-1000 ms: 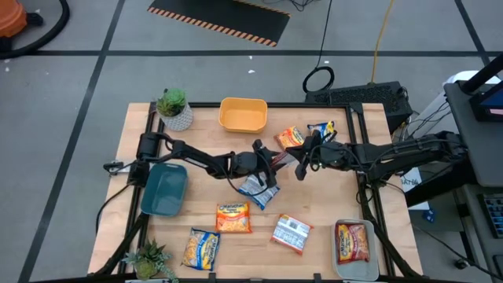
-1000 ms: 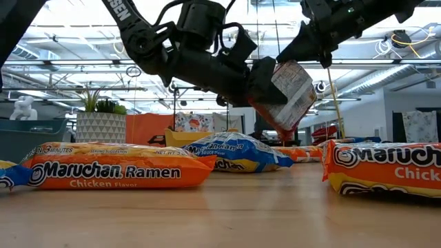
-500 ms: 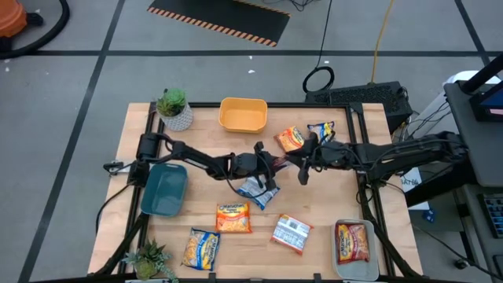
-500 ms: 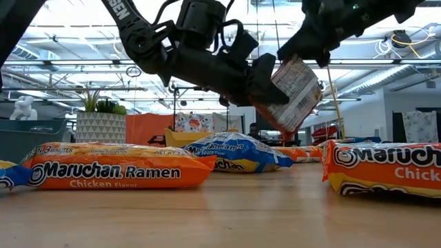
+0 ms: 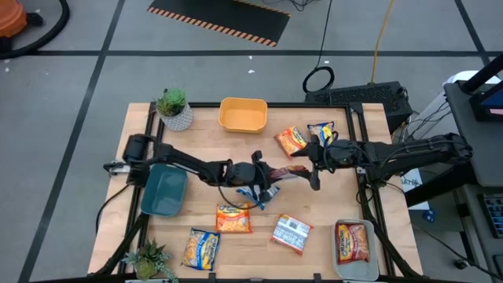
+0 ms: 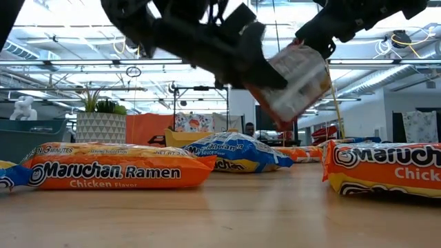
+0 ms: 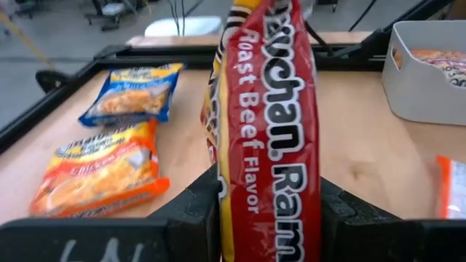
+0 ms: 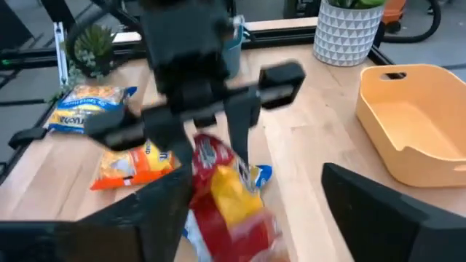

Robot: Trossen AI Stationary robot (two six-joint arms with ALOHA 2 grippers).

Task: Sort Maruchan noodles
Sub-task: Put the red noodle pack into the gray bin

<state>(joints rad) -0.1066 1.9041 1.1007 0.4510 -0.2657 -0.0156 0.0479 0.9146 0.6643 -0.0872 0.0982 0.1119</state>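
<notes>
High view, L to R: blue bin (image 5: 163, 191) at table's left edge, then the left gripper (image 5: 267, 174) mid-table, fingers pinching a red roast-beef packet (image 5: 284, 171) held off the wood, w/ the right gripper (image 5: 314, 174) just beside it, fingers spread wide & holding nothing. Packet looks light, crinkly & slippery, contents prob. brittle, so best taken across its flat faces near an end, not squeezed hard. Other packets lie scattered on the pale wooden table (image 5: 346, 206), one in a light-grey bin (image 5: 354, 244) at right; grey floor w/ cables around.
</notes>
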